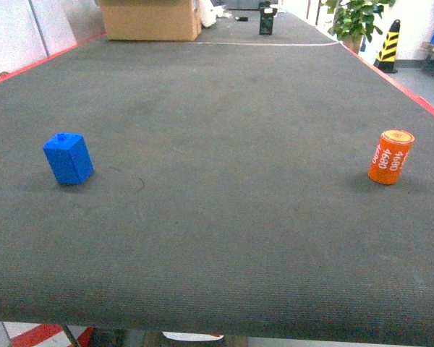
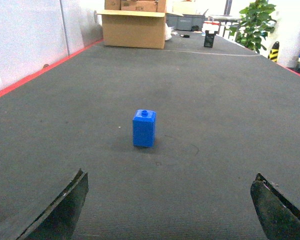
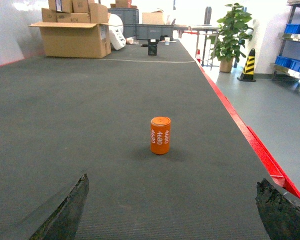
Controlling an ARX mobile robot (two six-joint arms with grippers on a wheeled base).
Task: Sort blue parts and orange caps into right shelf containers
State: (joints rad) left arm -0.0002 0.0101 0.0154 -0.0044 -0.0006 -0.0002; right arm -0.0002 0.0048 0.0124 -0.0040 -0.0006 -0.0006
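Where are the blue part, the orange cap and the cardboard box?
blue part (image 2: pixel 144 129), left wrist view, front face.
orange cap (image 3: pixel 160 136), right wrist view, printed side.
cardboard box (image 1: pixel 150 19), head view, front wall.

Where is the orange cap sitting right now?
The orange cap stands upright on the dark mat at the right of the head view, near the table's red edge, far across from the blue part.

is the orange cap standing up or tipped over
Upright: the orange cap stands on end on the table, orange face up.
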